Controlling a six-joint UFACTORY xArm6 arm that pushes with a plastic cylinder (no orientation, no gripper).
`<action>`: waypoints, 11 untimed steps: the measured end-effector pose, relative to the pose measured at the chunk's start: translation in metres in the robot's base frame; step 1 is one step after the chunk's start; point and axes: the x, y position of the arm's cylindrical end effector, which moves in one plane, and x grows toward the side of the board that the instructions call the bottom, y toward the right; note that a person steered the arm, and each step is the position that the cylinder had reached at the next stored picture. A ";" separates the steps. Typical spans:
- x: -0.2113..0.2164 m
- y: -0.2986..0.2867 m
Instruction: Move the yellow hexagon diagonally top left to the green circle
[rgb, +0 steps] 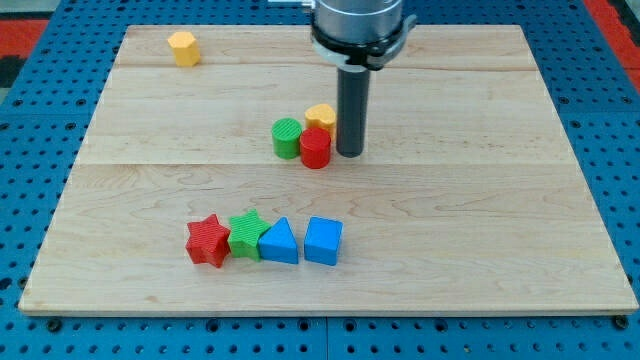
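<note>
My tip (350, 153) rests on the wooden board (480, 230), near the middle and a little toward the far side. It is a plain rod with no jaws to part or close, and it clamps nothing. It stands upright, hanging straight down from the grey wrist housing (358, 25) at the view's top.

Just left of my tip sits a tight cluster of three blocks. The yellow heart (322, 116) is closest, just beside the rod on its left and slightly farther back; whether they touch I cannot tell. The red cylinder (315, 148) stands in front of the heart, and the green circle (287, 137) lies to the left, against both.

On the near side, left of centre, a row runs left to right: red star (208, 240), green star (247, 234), blue triangle (279, 242), blue cube (323, 240). A second yellow block (183, 47) sits alone at the far left corner.

The pale plank board lies on a blue perforated table (40, 100); red shows at the far corners.
</note>
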 end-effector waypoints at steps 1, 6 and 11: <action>-0.049 0.059; -0.187 -0.248; -0.156 -0.184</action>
